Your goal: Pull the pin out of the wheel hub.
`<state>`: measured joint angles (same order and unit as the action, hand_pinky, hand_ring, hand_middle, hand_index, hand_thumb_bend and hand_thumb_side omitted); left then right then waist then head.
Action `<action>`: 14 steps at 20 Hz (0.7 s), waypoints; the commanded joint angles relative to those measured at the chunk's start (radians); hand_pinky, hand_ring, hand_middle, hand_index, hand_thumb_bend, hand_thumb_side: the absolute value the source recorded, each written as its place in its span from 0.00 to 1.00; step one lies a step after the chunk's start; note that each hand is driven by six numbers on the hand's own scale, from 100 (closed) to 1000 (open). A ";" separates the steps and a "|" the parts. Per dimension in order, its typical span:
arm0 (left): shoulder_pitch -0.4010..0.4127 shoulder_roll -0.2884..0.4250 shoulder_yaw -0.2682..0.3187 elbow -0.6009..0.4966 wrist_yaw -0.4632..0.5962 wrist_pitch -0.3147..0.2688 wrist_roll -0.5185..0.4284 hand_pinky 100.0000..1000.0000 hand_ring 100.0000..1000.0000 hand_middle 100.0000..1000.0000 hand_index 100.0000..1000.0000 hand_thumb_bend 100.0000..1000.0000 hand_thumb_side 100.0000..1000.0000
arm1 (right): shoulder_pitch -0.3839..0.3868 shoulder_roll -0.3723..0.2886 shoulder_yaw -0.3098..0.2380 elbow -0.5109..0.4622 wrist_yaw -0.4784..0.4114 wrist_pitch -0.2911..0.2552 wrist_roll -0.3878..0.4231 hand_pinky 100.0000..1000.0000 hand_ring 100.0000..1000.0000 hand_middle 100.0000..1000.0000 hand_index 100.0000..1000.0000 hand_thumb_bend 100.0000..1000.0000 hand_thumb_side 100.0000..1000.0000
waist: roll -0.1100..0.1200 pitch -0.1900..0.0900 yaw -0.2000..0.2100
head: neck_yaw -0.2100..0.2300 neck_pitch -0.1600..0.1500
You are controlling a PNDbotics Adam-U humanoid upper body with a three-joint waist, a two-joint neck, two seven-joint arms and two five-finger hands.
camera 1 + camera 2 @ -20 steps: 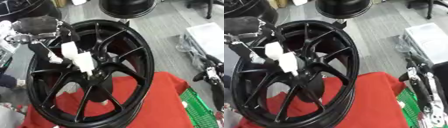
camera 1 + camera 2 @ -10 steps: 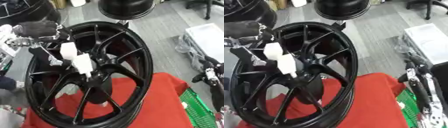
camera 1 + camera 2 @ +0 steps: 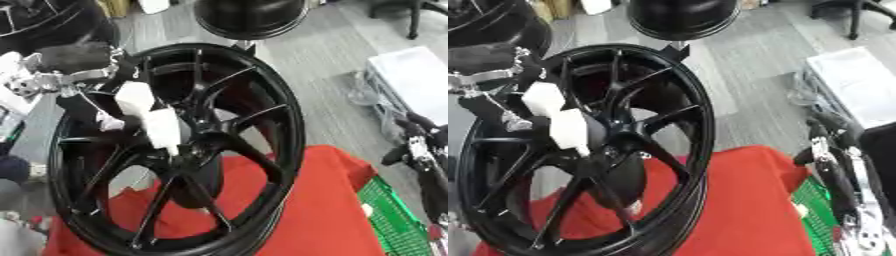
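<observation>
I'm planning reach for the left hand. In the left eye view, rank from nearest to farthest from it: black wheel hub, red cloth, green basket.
From the left hand:
1. Black wheel hub, directly under the hand.
2. Red cloth, lower centre-right.
3. Green basket, lower right corner.

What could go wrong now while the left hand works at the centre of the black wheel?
The wheel stands tilted on the red cloth; a pull by the left hand might tip or slide it. The white blocks cover part of the hub, so the grip cannot be checked. The right hand rests apart and gives no support.
</observation>
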<state>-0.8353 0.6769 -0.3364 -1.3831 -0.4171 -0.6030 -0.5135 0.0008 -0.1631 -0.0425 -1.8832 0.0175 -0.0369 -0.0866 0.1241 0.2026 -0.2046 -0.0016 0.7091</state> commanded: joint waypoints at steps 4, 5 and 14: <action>-0.021 0.135 0.090 -0.138 0.207 -0.225 -0.282 0.51 0.20 0.28 0.57 0.12 0.33 | 0.000 -0.015 -0.006 -0.010 0.004 -0.002 -0.001 0.38 0.36 0.79 0.87 0.00 0.63 | -0.010 -0.020 0.010 | -0.009 -0.012; -0.011 0.165 0.110 -0.169 0.247 -0.214 -0.275 0.51 0.20 0.28 0.57 0.17 0.16 | 0.001 -0.015 -0.008 -0.011 0.004 -0.002 -0.002 0.38 0.36 0.79 0.87 0.00 0.62 | -0.011 -0.020 0.013 | -0.011 -0.012; 0.330 0.388 0.412 -0.340 0.381 -0.055 -0.103 0.54 0.26 0.37 0.64 0.17 0.20 | 0.001 -0.002 -0.026 -0.014 0.005 -0.003 -0.016 0.38 0.36 0.79 0.87 0.00 0.60 | -0.028 -0.018 0.044 | -0.024 -0.007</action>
<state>-0.4964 1.0104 0.0245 -1.7011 -0.0370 -0.5748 -0.5417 0.0085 -0.1621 -0.0621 -1.8831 0.0188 -0.0378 -0.0996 0.0969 0.2019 -0.1602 -0.0232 0.7091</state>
